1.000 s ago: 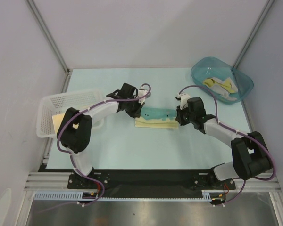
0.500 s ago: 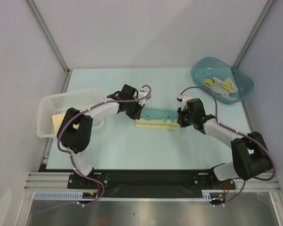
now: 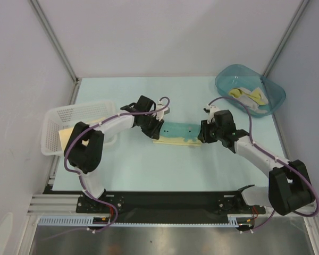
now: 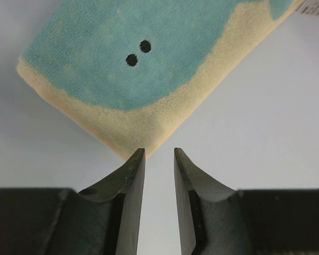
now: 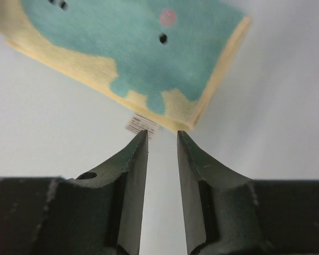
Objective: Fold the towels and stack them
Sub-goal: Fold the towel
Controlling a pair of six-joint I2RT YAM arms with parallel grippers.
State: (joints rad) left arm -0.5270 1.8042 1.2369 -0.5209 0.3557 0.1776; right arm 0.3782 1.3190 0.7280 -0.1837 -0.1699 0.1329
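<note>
And there's the release! A second ago both my pairs of jaws were clenched on the ends of the teal-and-yellow towel (image 3: 175, 134). Now both have let go. The left jaws stand parted by a narrow gap with nothing between them, and the towel's near corner lies just past their tips. It's the same on the right. The right jaws are slightly apart and empty, and the towel's other end sits just ahead of them, its white label (image 5: 141, 125) poking out by the tips.

The towel itself has hardly shifted. It lies folded into a long strip at the middle of the tabletop (image 3: 149, 164), teal side up with the yellow border showing along the near edge, stretched between my two wrists. From the left wrist I see two small black dots on the teal. From the right there's a pink spot and a dark dot.

My left arm (image 3: 122, 121) sits almost where it was. My right arm (image 3: 250, 151) has changed more. Its elbow has swung lower and out toward the right edge, and the wrist has edged a touch farther from me.

Off to the left, a pale folded towel (image 3: 68, 138) rests in the mesh basket (image 3: 45, 133). At the far right, crumpled towels (image 3: 248, 98) sit in the teal tub (image 3: 219, 79), unmoved.
</note>
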